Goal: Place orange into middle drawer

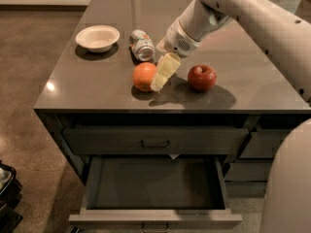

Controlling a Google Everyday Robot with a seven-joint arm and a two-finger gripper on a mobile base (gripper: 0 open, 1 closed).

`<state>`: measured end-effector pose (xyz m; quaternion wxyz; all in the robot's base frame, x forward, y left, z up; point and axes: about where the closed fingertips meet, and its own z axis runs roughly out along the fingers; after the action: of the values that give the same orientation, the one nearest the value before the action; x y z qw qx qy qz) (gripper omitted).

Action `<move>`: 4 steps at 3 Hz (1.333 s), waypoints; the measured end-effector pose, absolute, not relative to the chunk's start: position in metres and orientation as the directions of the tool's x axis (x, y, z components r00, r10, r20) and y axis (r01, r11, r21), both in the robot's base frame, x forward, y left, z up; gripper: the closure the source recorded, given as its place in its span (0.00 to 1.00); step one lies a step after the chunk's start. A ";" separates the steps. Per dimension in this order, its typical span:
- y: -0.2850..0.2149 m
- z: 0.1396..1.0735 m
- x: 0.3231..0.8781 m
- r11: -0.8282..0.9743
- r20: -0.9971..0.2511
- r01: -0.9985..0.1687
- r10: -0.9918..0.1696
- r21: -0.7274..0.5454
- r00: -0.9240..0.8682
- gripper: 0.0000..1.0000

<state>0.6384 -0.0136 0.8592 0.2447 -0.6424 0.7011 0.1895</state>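
The orange [144, 76] sits on the grey countertop [87, 86] near its front edge. My gripper [162, 75] hangs from the white arm at the upper right, its pale fingers pointing down right beside the orange's right side, partly in front of it. The middle drawer [155, 183] is pulled open below the counter, with a dark bare interior.
A red apple [202, 77] sits to the right of the gripper. A tipped soda can [142, 44] lies behind the orange, and a white bowl [97, 37] stands at the back left. A shut top drawer [155, 141] is above the open one. Narrower drawers [265, 144] are at the right.
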 end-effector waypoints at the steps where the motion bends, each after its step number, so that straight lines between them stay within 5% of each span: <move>1: -0.012 0.868 0.616 0.125 -0.574 -0.991 -0.815 -0.039 -0.080 0.00; 4: 0.015 0.857 0.592 0.084 -0.622 -0.996 -0.782 -0.039 -0.042 0.00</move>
<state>0.5923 0.0154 0.8565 0.2550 -0.6436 0.6905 0.2097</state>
